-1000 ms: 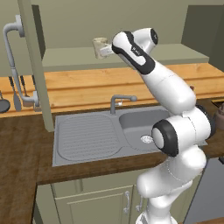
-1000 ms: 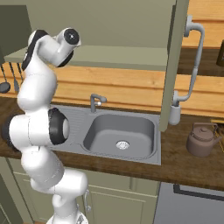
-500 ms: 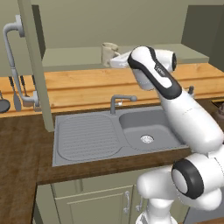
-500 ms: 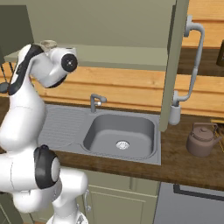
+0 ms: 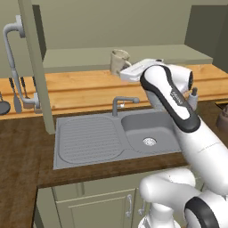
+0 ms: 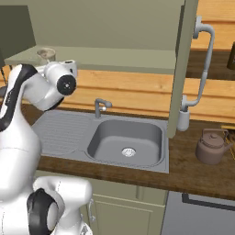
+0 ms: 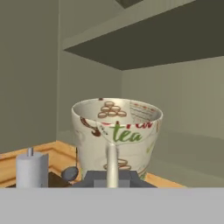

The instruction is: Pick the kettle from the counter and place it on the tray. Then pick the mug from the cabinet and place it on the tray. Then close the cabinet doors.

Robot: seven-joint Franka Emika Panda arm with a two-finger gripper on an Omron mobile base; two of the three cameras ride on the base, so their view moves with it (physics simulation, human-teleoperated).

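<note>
With both cabinet doors point(image 5: 31, 67) swung wide to free the shelf, the kettle point(image 6: 212, 146) waits on the surface point(image 6: 202, 165) beside the sink while the claw point(image 7: 112, 177), clamped on the mug point(image 7: 116, 133), carries it clear.

The pincer point(image 7: 112, 177) is showing little of itself: in the hand view its fingertips are showing above the grey band, closed on the mug's handle, and the mug's base is hiding behind them. From the left base view the arm is covering only the mug's lower right edge. Far to the pincer's side, the kettle point(image 6: 212, 146) is standing whole in the right base view, while the left base view's edge is slicing it to a sliver.
</note>
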